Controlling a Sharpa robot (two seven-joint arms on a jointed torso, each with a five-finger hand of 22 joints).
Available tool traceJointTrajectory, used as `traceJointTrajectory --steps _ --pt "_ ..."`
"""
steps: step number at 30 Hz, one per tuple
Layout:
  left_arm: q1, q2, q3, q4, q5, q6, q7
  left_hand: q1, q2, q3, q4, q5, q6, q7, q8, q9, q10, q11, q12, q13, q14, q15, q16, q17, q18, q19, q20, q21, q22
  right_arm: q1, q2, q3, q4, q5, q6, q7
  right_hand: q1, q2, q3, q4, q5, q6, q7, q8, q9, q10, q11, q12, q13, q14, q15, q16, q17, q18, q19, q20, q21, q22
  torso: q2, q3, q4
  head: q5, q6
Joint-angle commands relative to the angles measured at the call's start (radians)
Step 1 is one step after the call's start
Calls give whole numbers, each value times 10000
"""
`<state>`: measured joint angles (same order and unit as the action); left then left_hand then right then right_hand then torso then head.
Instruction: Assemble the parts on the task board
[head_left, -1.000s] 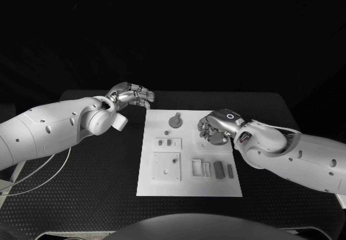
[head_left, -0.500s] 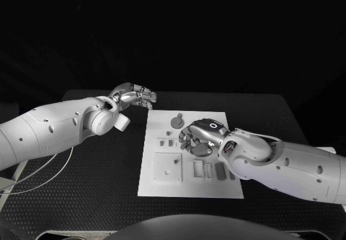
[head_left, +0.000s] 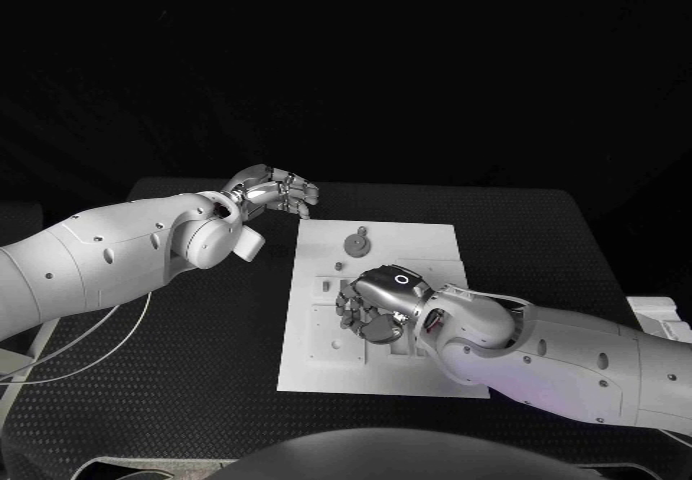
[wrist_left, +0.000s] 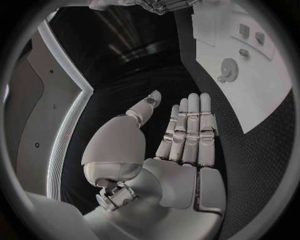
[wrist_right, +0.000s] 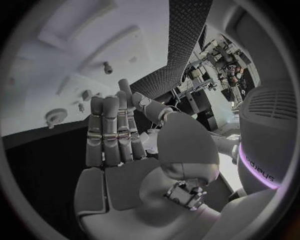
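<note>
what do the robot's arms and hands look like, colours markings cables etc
Both arms are smooth, glossy white shells dotted with small dark screw holes. The left arm ends in a round white wrist housing, with thin pale cables looping beneath it. The silver segmented left hand has metallic fingers and pale palm pads. The right hand matches, with a small ring marking on its back; the right arm carries a faint purple glow.

The right hand (head_left: 378, 303) hangs over the middle of the task board (head_left: 433, 238) and hides the parts under it. The small parts (wrist_right: 84, 95) just past its fingertips are too tiny to tell apart.
</note>
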<state>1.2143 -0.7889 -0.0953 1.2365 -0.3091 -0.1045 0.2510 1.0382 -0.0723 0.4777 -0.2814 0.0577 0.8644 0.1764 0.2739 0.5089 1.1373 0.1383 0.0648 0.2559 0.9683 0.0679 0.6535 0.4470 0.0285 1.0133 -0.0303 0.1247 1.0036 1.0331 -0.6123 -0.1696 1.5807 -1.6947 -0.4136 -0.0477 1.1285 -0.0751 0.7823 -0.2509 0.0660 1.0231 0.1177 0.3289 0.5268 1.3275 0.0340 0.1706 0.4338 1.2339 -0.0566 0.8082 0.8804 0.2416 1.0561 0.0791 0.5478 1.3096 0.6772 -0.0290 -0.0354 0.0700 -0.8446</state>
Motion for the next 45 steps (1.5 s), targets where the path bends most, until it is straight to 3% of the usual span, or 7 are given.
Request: traceJointTrajectory --steps 1,8,17,36,45 --pt "30 64 8 14 51 130 80 54 42 -17 11 -51 -11 35 37 -15 25 -49 57 -10 89 7 -39 18 197 56 2 -34 -13 -97 132 -11 -93 -288 178 10 119 67 44 -17 22 183 -118 76 262 45 31 -66 10 -21 -93 56 -11 202 64 -8 42 199 7 14 15 29 1" --pt "31 68 8 17 51 124 72 52 43 -18 13 -51 -10 35 38 -16 26 -49 57 -10 89 7 -44 23 196 56 2 -36 -14 -309 463 -57 -388 -496 269 -28 121 75 44 -28 21 180 -117 74 266 42 31 -71 15 -23 -94 58 -12 202 62 -9 44 200 3 5 11 106 -4" --pt "31 86 8 4 51 138 64 50 45 -19 15 -51 -9 34 40 -17 29 -50 57 -11 89 8 -51 31 195 56 2 -39 -14 -392 604 -122 -591 -604 327 -56 120 87 42 -40 20 177 -115 72 270 39 32 -76 23 -26 -96 61 -13 202 61 -9 48 201 1 3 7 173 -73" --pt "32 88 8 7 51 142 66 47 44 -22 17 -51 -8 34 42 -20 32 -52 57 -13 91 8 -65 48 195 57 2 -45 -15 -557 789 -182 -762 -704 428 -73 112 111 34 -67 19 174 -113 68 280 41 30 -83 40 -27 -98 70 -13 202 60 -9 58 203 7 19 -7 196 -128" --pt "32 87 8 7 51 151 64 48 44 -23 17 -51 -8 33 43 -21 33 -52 57 -14 92 8 -71 56 195 58 2 -47 -15 -616 849 -189 -855 -717 454 -70 107 119 31 -79 19 172 -112 67 285 41 30 -86 47 -29 -99 74 -13 202 59 -9 62 203 1 9 -11 194 -145"
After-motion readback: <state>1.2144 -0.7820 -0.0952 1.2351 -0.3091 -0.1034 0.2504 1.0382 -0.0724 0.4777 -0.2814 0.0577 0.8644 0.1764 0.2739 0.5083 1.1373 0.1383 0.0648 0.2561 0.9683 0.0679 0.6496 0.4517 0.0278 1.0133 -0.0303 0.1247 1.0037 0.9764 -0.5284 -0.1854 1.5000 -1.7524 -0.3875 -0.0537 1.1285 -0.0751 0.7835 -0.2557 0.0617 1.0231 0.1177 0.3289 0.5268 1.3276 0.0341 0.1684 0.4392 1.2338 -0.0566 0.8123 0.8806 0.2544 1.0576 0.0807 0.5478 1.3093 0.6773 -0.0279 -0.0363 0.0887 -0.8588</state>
